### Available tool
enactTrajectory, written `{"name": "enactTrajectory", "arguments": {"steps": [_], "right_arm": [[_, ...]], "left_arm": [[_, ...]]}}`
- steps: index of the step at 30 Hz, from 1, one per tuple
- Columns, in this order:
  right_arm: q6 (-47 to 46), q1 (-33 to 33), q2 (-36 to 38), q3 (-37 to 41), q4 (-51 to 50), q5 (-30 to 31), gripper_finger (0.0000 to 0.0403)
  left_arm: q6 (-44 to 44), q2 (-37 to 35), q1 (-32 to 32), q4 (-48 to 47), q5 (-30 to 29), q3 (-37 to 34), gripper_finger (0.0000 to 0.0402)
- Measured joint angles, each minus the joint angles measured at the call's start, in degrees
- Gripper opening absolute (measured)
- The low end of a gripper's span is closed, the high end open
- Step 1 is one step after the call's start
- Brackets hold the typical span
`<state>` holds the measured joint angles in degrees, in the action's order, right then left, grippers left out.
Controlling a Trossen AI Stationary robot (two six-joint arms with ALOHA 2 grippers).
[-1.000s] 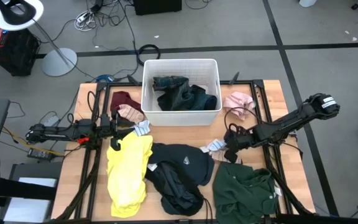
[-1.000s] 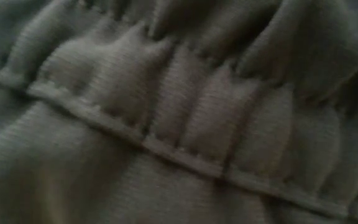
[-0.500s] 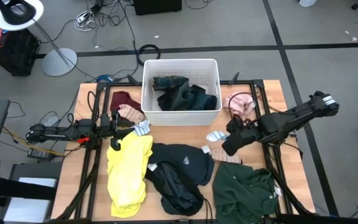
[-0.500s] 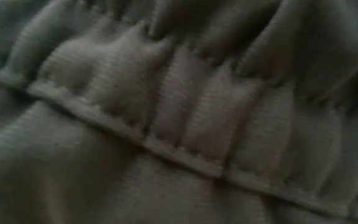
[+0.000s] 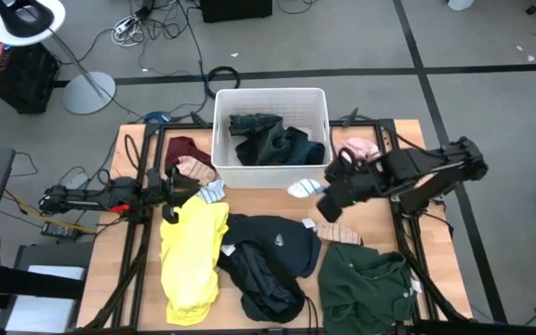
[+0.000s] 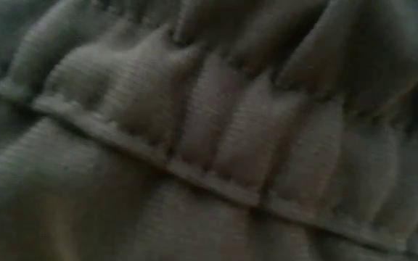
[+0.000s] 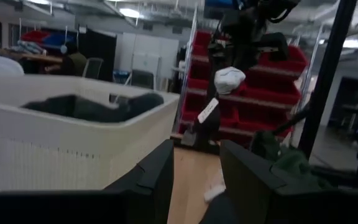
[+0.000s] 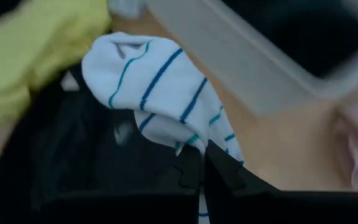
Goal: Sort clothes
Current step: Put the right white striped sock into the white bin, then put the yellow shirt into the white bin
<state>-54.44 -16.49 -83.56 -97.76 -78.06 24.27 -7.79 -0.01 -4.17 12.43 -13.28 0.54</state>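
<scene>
The right gripper (image 5: 326, 189) is pinched tight on a striped sock (image 8: 157, 99), carrying it clear of the table (image 5: 408, 140) beside the white bin (image 5: 270, 97), presumably for dropping in, while the left gripper (image 5: 171, 193) waits part open by the yellow shirt (image 5: 192, 261).

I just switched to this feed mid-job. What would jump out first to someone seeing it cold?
The right gripper is shut on a white striped sock, holding it in the air near the front right corner of the white bin. On the table's near side lie a bright yellow shirt at the left, a black top in the middle and a dark green top at the right. The left gripper waits by the yellow shirt's far end.
</scene>
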Motion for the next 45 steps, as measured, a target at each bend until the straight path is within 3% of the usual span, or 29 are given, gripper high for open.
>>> {"name": "enactTrajectory", "arguments": {"steps": [7,15,24,31,39,45], "right_arm": [[14.87,8.31,-9.29,-17.31,3.78,4.6,0.0],[32.27,19.45,-18.63,-24.7,17.69,-2.68,0.0],[33.24,27.03,-27.92,-24.83,23.16,-10.75,0.0017],[32.17,28.06,-31.0,-24.83,22.95,-13.02,0.0083],[35.11,27.97,-26.9,-24.93,22.44,-13.11,0.0174],[35.01,26.48,-21.59,-24.92,11.39,-13.44,0.021]], "left_arm": [[-5.06,0.0,0.05,3.61,-2.99,0.0,0.0137],[-7.5,0.0,0.05,-1.29,-7.85,3.83,0.0137],[-13.63,0.0,0.03,-22.53,-8.74,16.65,0.0137],[-13.54,1.67,0.03,-31.1,-4.04,26.76,0.0137],[-16.13,15.67,-0.01,-45.56,-3.56,40.54,0.0137],[-19.98,30.32,-0.97,-54.42,-2.29,49.19,0.0137]]}}
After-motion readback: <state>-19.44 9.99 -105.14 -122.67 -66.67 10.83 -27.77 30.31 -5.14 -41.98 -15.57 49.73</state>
